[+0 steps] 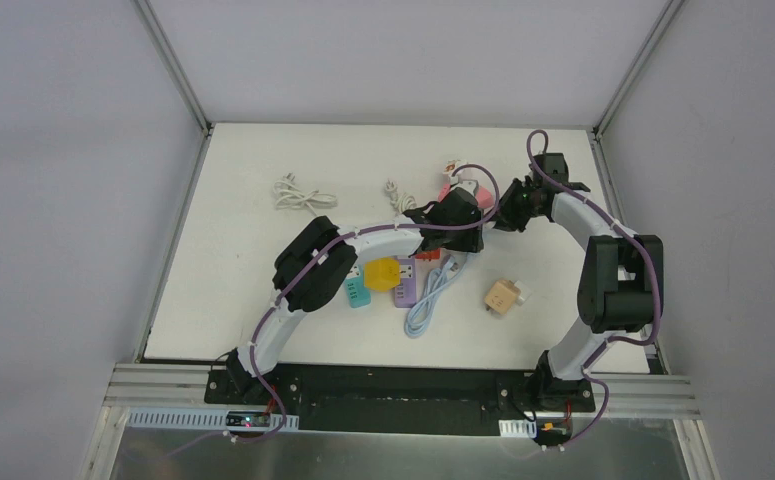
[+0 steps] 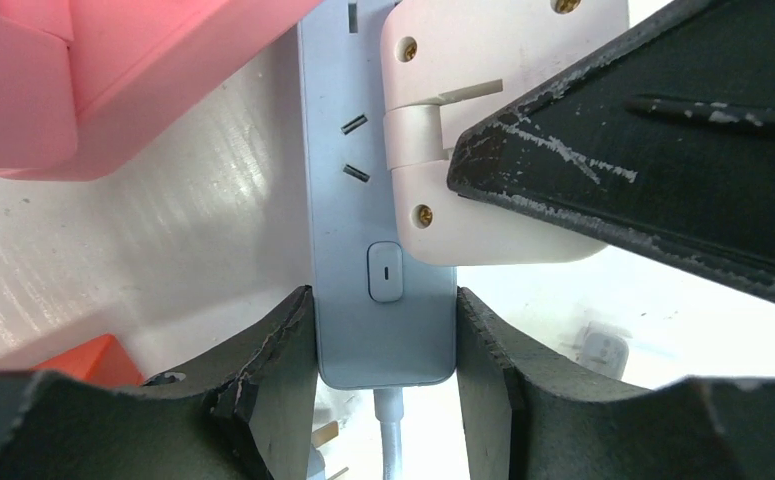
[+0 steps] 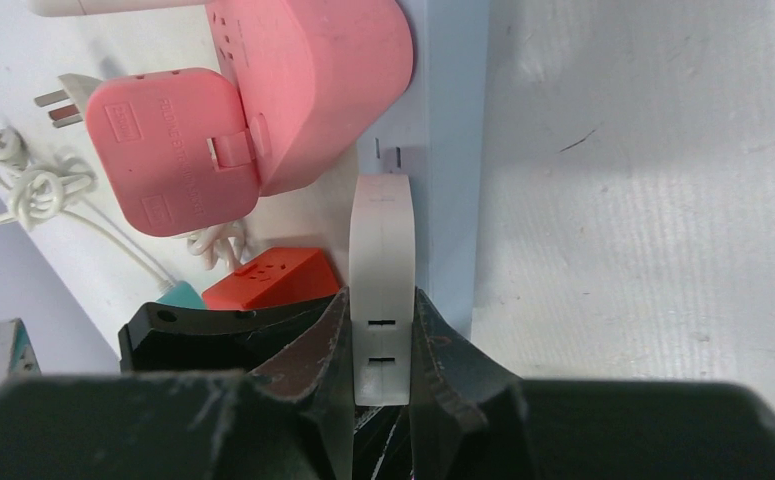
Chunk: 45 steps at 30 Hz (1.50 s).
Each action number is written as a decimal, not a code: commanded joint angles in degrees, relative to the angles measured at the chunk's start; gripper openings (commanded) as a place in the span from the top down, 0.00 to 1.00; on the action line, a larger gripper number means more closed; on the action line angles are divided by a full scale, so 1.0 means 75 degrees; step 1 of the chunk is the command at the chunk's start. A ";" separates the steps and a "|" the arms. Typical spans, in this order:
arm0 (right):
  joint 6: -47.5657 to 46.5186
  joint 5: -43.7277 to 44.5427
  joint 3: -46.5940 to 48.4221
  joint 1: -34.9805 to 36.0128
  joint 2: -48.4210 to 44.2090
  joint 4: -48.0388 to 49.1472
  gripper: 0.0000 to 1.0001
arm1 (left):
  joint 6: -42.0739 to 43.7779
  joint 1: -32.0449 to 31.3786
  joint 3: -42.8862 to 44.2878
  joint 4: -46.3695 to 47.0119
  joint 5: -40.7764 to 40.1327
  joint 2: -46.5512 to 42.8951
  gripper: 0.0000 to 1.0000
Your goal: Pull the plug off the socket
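Note:
The socket is a light blue power strip point(image 2: 383, 200) with a pale blue cable at its near end. My left gripper point(image 2: 385, 350) is shut on that end, one finger against each long side. A white plug point(image 2: 503, 40) sits on the strip's face further along; no prongs show between them. My right gripper point(image 3: 381, 340) is shut on the white plug point(image 3: 381, 260), pads flat on both its sides, with the blue strip point(image 3: 448, 150) just beside it. In the top view both grippers, left point(image 1: 453, 222) and right point(image 1: 508, 212), meet at the back middle of the table and cover the strip.
Pink adapters point(image 3: 303, 80) lie right beside the strip, an orange-red one point(image 3: 273, 278) near my left fingers. Nearer the front lie a yellow adapter point(image 1: 381, 274), a purple strip point(image 1: 406, 285), a teal one point(image 1: 355, 290), a coiled pale blue cable point(image 1: 428, 300) and a beige cube point(image 1: 501, 297). A white cable point(image 1: 301, 195) lies back left.

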 commanded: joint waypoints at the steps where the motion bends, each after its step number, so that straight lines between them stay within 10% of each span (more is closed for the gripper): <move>1: 0.0515 -0.0619 -0.0083 -0.0009 -0.0568 0.1145 1.00 | 0.0867 -0.0003 -0.0659 -0.0244 -0.0289 -0.0254 1.00; 9: 0.0146 0.1062 0.0281 0.0356 0.0030 0.0201 1.00 | 0.1985 -0.0071 -0.1185 0.0338 -0.0392 -0.0461 1.00; 27: 0.0308 -0.1341 -0.0457 -0.0166 -0.0689 0.1386 1.00 | 0.2396 -0.0306 -0.1969 0.1300 -0.0665 -0.0721 1.00; 45: 0.0716 -0.0629 0.0066 -0.0309 -0.0775 0.1089 1.00 | 0.1808 -0.0303 -0.1435 0.0468 -0.0347 -0.0616 1.00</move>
